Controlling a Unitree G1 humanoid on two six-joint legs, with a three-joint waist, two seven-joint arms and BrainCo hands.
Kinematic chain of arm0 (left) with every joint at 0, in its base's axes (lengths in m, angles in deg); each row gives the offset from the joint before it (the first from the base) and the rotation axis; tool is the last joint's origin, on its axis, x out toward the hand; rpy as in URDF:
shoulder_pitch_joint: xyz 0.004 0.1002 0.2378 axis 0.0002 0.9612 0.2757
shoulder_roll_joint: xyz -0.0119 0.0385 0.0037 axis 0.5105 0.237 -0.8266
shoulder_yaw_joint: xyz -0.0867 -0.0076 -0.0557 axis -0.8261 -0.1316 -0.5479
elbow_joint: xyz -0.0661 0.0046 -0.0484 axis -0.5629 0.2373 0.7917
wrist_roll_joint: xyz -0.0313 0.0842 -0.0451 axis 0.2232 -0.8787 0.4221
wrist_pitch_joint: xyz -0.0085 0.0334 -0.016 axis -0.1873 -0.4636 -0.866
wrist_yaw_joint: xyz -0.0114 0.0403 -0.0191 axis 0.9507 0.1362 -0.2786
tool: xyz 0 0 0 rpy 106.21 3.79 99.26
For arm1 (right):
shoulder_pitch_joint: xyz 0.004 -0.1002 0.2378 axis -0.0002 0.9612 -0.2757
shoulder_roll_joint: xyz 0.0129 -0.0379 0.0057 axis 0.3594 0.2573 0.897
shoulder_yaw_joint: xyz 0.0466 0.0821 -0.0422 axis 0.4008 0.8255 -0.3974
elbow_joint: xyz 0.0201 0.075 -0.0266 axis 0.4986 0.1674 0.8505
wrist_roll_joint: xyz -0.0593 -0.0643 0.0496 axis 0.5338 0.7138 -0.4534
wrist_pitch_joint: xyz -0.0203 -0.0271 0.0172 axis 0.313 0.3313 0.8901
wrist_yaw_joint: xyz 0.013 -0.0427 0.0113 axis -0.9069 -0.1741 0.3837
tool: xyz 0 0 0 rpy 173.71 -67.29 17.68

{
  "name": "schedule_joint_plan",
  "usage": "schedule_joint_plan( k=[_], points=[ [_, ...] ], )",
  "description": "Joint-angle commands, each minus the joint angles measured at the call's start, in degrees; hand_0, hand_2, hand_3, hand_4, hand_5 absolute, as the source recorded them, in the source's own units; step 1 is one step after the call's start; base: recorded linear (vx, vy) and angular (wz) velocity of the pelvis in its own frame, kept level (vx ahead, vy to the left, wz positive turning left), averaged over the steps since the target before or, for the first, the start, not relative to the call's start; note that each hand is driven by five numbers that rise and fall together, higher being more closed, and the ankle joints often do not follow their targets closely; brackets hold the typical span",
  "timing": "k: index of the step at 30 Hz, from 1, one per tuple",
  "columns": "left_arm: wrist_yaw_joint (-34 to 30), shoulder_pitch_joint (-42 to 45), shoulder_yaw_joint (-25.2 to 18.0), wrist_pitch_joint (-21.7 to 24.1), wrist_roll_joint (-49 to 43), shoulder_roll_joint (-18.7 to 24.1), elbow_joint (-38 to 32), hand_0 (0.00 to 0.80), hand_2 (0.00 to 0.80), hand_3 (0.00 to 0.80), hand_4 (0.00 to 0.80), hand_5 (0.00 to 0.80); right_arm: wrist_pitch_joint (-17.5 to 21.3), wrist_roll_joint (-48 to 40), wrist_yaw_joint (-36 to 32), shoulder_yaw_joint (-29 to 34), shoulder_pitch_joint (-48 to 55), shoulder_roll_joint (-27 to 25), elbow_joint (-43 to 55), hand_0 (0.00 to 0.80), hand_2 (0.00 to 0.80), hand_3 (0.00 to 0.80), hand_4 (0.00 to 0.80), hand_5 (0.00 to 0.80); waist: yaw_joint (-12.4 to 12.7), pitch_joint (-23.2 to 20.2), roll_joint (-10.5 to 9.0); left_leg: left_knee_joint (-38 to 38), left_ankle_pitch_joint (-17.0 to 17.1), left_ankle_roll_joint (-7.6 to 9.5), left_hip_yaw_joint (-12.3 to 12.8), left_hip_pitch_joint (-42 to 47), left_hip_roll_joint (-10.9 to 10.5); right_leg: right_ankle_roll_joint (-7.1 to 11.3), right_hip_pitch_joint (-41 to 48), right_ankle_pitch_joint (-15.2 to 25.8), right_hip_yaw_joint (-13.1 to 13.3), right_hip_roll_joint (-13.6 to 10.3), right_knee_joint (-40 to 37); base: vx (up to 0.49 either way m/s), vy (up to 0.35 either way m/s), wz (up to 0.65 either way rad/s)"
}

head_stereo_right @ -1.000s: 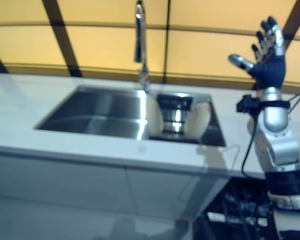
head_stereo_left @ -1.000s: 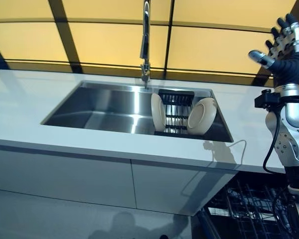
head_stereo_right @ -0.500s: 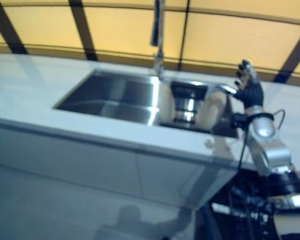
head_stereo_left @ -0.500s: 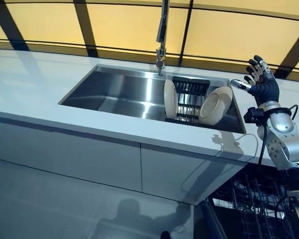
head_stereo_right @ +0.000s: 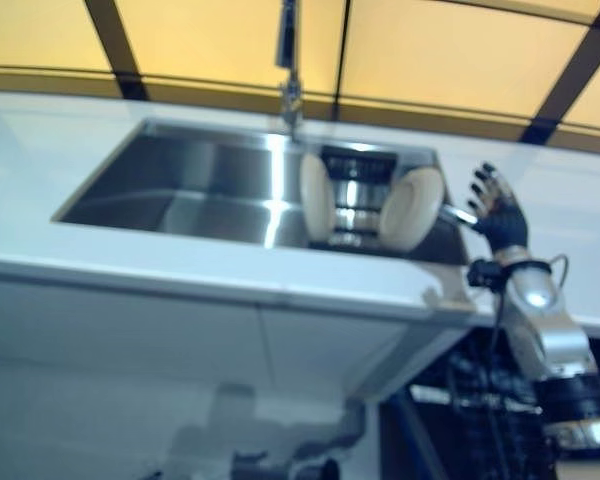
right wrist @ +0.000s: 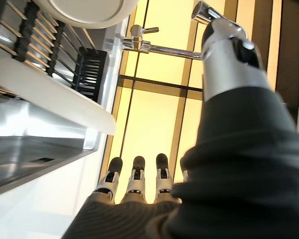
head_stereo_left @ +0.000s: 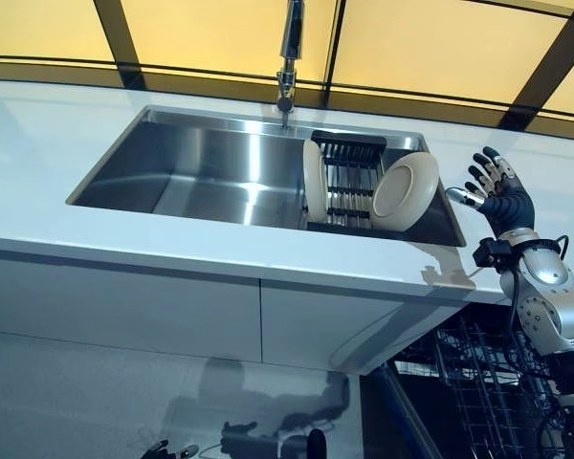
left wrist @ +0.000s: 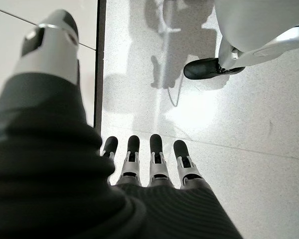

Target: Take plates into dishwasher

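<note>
1. White counter [head_stereo_left: 96, 244] carries a stainless sink [head_stereo_left: 201, 172] set into it; tall faucet [head_stereo_left: 289, 53] stands at the sink's far rim, near the middle.
2. Black dish rack [head_stereo_left: 349, 182] sits in the right end of the sink.
3. Two cream plates stand on edge in the rack. Left plate [head_stereo_left: 314, 194] is nearly upright, at the rack's left side. Right plate [head_stereo_left: 405, 191] leans at the rack's right side, its round underside turned toward the camera.
4. Right robot hand [head_stereo_left: 497, 191] is raised over the counter just right of the sink, near the right plate but apart from it. Fingers are spread and straight, thumb pointed toward the plate; it holds nothing.
5. Right wrist view confirms: fingers [right wrist: 134, 181] extended, the plate's rim and the rack bars visible past them, no contact.
6. Left robot hand [left wrist: 149, 164] shows in its own wrist view and at the bottom edge of the left eye view, hanging over the pale speckled floor [left wrist: 259, 149]; fingers straight, empty.
7. Dishwasher rack [head_stereo_left: 478, 392], dark wire, is pulled out below the counter at the lower right, under the right arm. No plate seen in its visible part.
8. Yellow-lit panels with dark bars [head_stereo_left: 421, 43] run behind the counter.
</note>
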Motion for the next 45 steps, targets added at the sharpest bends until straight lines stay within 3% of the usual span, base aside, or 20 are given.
schedule_joint_plan(
  k=[1, 6, 9, 10, 11, 13, 16, 17, 20, 27, 29, 31, 35, 45],
  points=[
    [-0.8, -1.7, 1.8, 0.8, 0.6, 2.2, 2.1, 0.0, 0.0, 0.0, 0.0, 0.0, 5.3, -0.3, 2.2, 1.8, -5.1, -0.1, 0.3, 0.0, 0.0, 0.0, 0.0, 0.0, 1.1, -2.1, -1.18, 4.2, 1.7, 0.88, -3.6, -6.9, 0.5, 5.08, 2.6, -5.5, -0.5, -4.6, 5.0, 0.002, 0.127, -0.02],
    [-1.0, -0.9, 1.7, 0.9, -0.3, 2.5, 2.2, 0.0, 0.0, 0.0, 0.0, 0.0, 6.1, -0.2, 3.1, 2.4, -5.1, -0.4, -1.2, 0.0, 0.0, 0.0, 0.0, 0.0, 1.9, -2.6, -1.66, 6.4, 0.0, 2.7, -3.8, -6.7, -0.3, 6.51, 3.6, -5.8, 1.3, -6.7, 8.2, 0.034, 0.164, -0.08],
    [-1.0, -0.5, 1.9, 1.2, -0.1, 2.8, 2.9, 0.0, 0.0, 0.0, 0.0, 0.0, 7.4, -0.1, 3.6, 3.1, -5.0, -0.9, -2.1, 0.0, 0.0, 0.0, 0.0, 0.0, 2.3, -2.9, -1.81, 7.2, -0.3, 3.79, -4.5, -7.3, -0.9, 6.67, 1.1, -0.4, 3.4, -8.8, 16.6, -0.009, 0.157, -0.27],
    [-1.0, -0.4, 1.9, 1.2, -0.1, 2.8, 2.9, 0.0, 0.0, 0.0, 0.0, 0.0, 7.5, 0.0, 3.6, 3.1, -5.0, -1.0, -2.1, 0.0, 0.0, 0.0, 0.0, 0.0, 2.4, -3.0, -1.74, 7.2, -0.3, 3.83, -4.6, -7.3, -0.9, 6.65, 0.6, 0.0, 3.6, -8.9, 17.6, 0.015, 0.19, -0.41],
    [-1.4, -0.1, 2.2, 1.2, -0.1, 3.4, 3.6, 0.0, 0.0, 0.0, 0.0, 0.0, 9.0, -0.1, 4.9, 2.9, -5.6, -2.2, -2.1, 0.0, 0.0, 0.0, 0.0, 0.0, 2.2, -2.7, -0.89, 6.8, -0.3, 4.05, -5.6, -6.5, -0.7, 6.48, -2.9, 3.2, 4.6, -8.6, 24.3, 0.027, 0.151, -0.34],
    [-1.5, 0.4, 2.5, 0.7, 0.3, 3.9, 3.5, 0.0, 0.0, 0.0, 0.0, 0.0, 9.6, -0.5, 6.1, 3.1, -6.7, -3.8, -1.9, 0.0, 0.0, 0.0, 0.0, 0.0, 2.1, -2.7, -0.62, 6.4, -0.5, 4.0, -6.2, -5.8, -0.7, 6.62, -4.7, 3.9, 5.2, -8.1, 26.6, 0.074, 0.139, -0.2],
    [-1.4, 0.8, 1.3, -0.7, 0.3, 4.5, 3.4, 0.0, 0.0, 0.0, 0.0, 0.0, 9.4, -3.5, 7.9, 4.2, -11.5, -7.1, -2.7, 0.0, 0.0, 0.0, 0.0, 0.0, 1.9, -2.7, -1.62, 5.5, -1.0, 3.48, -7.4, -3.8, -1.8, 6.87, -6.3, 3.5, 3.2, -7.6, 19.9, 0.193, 0.023, -0.1],
    [-1.1, 0.5, 0.9, -1.2, -0.2, 4.3, 3.9, 0.0, 0.0, 0.0, 0.0, 0.0, 10.1, -5.0, 8.8, 4.1, -13.9, -8.1, -3.4, 0.0, 0.0, 0.0, 0.0, 0.0, 1.6, -2.9, -2.25, 5.2, -1.8, 3.3, -7.9, -2.9, -2.6, 6.97, -6.1, 2.4, 2.2, -6.4, 13.2, 0.223, -0.036, -0.08],
    [-0.2, 0.4, 1.0, -1.3, 0.2, 3.7, 4.9, 0.0, 0.0, 0.0, 0.0, 0.0, 10.0, -6.4, 9.0, 3.9, -15.5, -9.2, -3.5, 0.0, 0.0, 0.0, 0.0, 0.0, 0.4, -3.3, -2.49, 4.4, -2.8, 3.55, -8.5, -0.8, -3.3, 7.34, -7.2, 2.0, 1.2, -3.9, 7.2, 0.213, -0.027, 0.0],
    [0.8, 1.0, 0.9, -0.3, -0.6, 2.9, 6.8, 0.0, 0.0, 0.0, 0.0, 0.0, 7.6, -5.0, 9.0, 4.7, -13.6, -8.0, -0.5, 0.0, 0.0, 0.0, 0.0, 0.0, -0.5, -4.6, -3.3, 3.6, -4.0, 4.06, -10.1, 2.2, -3.9, 7.16, -7.1, 2.9, 1.3, -3.4, 6.5, 0.293, -0.169, 0.41],
    [0.0, 0.6, 0.7, 0.7, -0.6, 3.0, 8.5, 0.0, 0.0, 0.0, 0.0, 0.0, 7.8, -5.5, 8.3, 4.5, -13.8, -8.1, -0.9, 0.0, 0.0, 0.0, 0.0, 0.0, -0.6, -5.8, -3.3, 3.8, -4.5, 3.54, -10.9, 2.4, -3.5, 6.71, -5.5, 1.7, 1.8, -3.5, 5.9, 0.229, -0.21, 0.04],
    [-0.4, 1.1, 0.4, 1.3, -0.3, 2.6, 8.7, 0.0, 0.0, 0.0, 0.0, 0.0, 7.8, -5.8, 7.3, 3.8, -15.0, -7.3, -0.5, 0.0, 0.0, 0.0, 0.0, 0.0, -0.4, -6.7, -2.67, 4.2, -5.3, 1.57, -10.8, 4.3, -1.4, 5.56, -4.3, -0.7, -0.1, -3.5, 7.1, 0.254, -0.22, 0.07],
    [-0.7, 1.9, 0.2, 1.7, -0.7, 1.9, 7.7, 0.0, 0.0, 0.0, 0.0, 0.0, 6.7, -4.8, 8.8, 2.4, -16.9, -6.8, 2.7, 0.0, 0.0, 0.0, 0.0, 0.0, -0.4, -7.4, -2.37, 6.0, -5.6, -0.06, -9.4, 5.0, 0.9, 4.26, -3.5, -2.5, -1.7, -3.5, 8.2, 0.25, -0.193, 0.12],
    [-1.5, 3.1, 0.0, 3.4, -0.8, 1.5, 8.1, 0.0, 0.0, 0.0, 0.0, 0.0, 3.2, -4.6, 9.7, 0.6, -17.6, -7.3, 7.5, 0.0, 0.0, 0.0, 0.0, 0.0, -1.4, -8.3, -1.34, 14.0, 0.2, -2.64, -10.7, 3.6, 3.9, 1.53, -2.3, -5.7, -1.8, -1.7, 10.1, 0.154, -0.135, 0.17]
  ],
)
